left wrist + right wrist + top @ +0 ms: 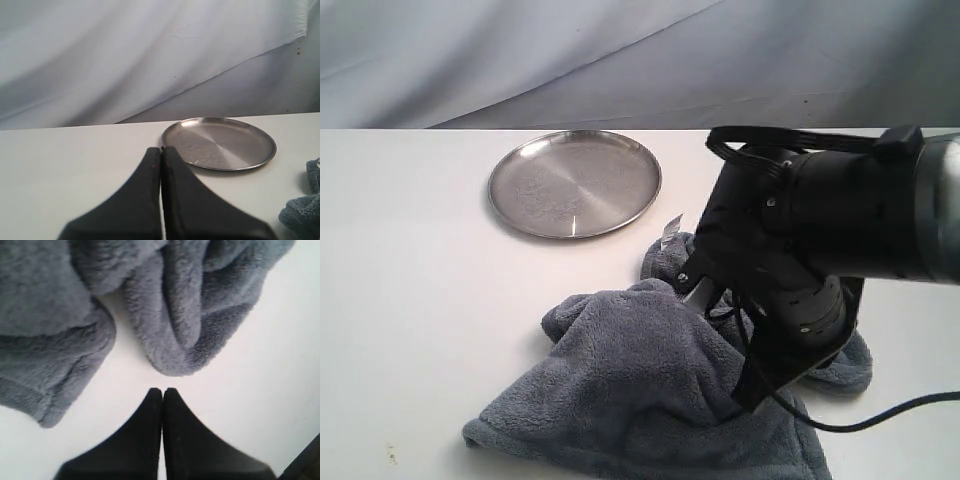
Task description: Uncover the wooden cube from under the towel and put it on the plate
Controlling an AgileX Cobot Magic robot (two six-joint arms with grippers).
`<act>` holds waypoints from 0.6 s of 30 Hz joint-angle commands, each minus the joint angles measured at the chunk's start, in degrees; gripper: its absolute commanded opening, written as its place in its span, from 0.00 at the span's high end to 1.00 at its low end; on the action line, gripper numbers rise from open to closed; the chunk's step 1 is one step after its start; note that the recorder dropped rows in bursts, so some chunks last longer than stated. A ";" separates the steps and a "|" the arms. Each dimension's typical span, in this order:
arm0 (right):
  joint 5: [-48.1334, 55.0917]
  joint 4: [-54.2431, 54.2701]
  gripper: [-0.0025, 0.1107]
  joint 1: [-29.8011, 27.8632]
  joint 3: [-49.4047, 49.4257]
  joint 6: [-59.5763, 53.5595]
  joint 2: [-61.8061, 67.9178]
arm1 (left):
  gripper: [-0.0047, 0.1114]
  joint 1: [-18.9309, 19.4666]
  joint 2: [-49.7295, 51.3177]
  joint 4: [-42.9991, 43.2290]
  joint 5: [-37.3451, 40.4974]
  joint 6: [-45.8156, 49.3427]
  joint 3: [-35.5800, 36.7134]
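Both pairs of jaws are pressed together, empty; the right arm (840, 210) hangs at the towel (640, 390) (near right). The cube is hidden, probably beneath. Uncovering step: next these jaws must open and pinch a fold. The plate (575, 185) lies at the back, just left of centre.

towel (650, 400): plush slate-grey, crumpled in a lumpy heap | plate (575, 183): round silvery steel, lying flat, near towel, not touching
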 commanded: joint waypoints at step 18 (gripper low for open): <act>-17.19 -42.38 0.98 -12.03 -3.90 33.51 6.23 | 0.96 -0.28 -0.24 -0.10 -0.12 -0.14 0.25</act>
